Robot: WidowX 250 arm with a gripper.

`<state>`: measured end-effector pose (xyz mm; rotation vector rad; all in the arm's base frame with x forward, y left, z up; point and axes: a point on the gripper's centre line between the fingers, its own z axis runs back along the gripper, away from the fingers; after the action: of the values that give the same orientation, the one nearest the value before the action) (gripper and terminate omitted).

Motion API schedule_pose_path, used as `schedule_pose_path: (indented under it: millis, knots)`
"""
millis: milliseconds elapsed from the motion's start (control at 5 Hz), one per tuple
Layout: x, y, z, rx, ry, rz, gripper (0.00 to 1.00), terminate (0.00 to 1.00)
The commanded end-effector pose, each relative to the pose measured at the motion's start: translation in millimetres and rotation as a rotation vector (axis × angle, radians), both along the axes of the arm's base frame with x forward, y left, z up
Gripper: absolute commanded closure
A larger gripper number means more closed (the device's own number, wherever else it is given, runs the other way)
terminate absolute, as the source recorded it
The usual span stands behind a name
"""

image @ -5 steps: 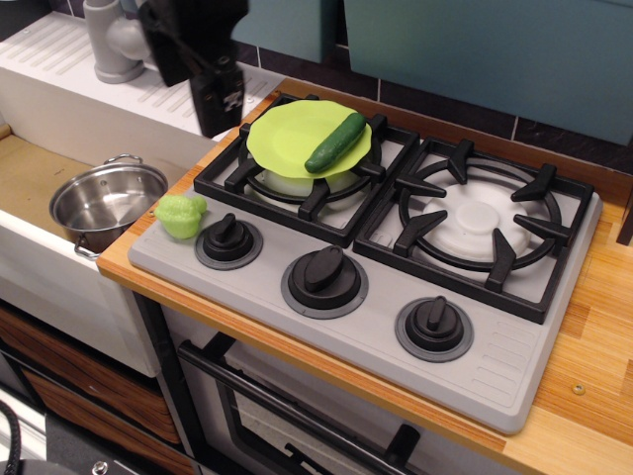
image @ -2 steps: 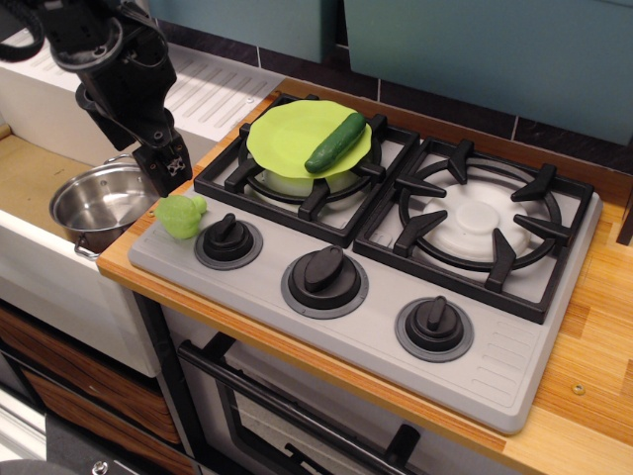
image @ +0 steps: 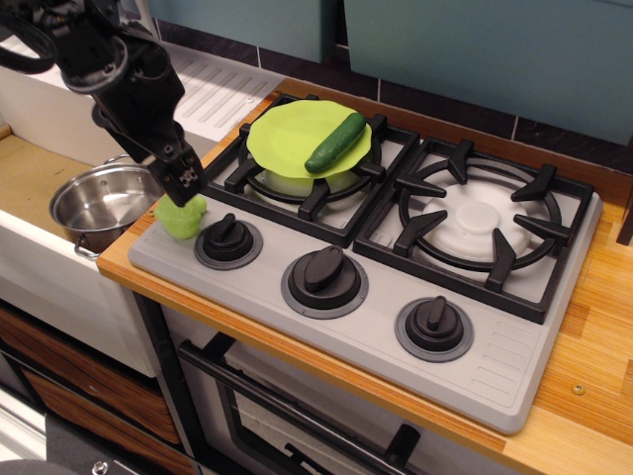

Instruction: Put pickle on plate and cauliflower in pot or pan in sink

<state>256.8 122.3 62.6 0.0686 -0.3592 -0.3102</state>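
The dark green pickle (image: pixel 335 142) lies on the lime-green plate (image: pixel 282 139), which rests on the left burner grate. The pale lime-green cauliflower (image: pixel 182 220) sits on the grey stove panel at its left edge, beside the left knob. My gripper (image: pixel 184 185) points down just above the cauliflower, at or nearly at its top. Its fingers overlap from this angle, so I cannot tell how wide they stand. The shiny steel pot (image: pixel 99 203) stands upright and empty in the sink (image: pixel 30 173), left of the cauliflower.
My black arm reaches in from the upper left over the white drainboard (image: pixel 218 89). Three black knobs run along the stove front, the left one (image: pixel 227 237) close to the cauliflower. The right burner grate (image: pixel 480 223) is bare. A wooden counter (image: pixel 593 396) lies at right.
My gripper has swung from the back, near the plate, left and down to sit just above the cauliflower. The pickle, plate, pot and cauliflower have not moved.
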Motion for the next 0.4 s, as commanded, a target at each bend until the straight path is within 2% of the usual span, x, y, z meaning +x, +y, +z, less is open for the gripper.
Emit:
schedule_pose_path:
  millis: [0, 200]
  knots:
    - [21.7, -3.4, 1.6, -0.008, -0.04, -0.001, 0.0, 0.0]
    - [20.7, -4.7, -0.9, -0.009, -0.038, 0.021, 0.0, 0.0]
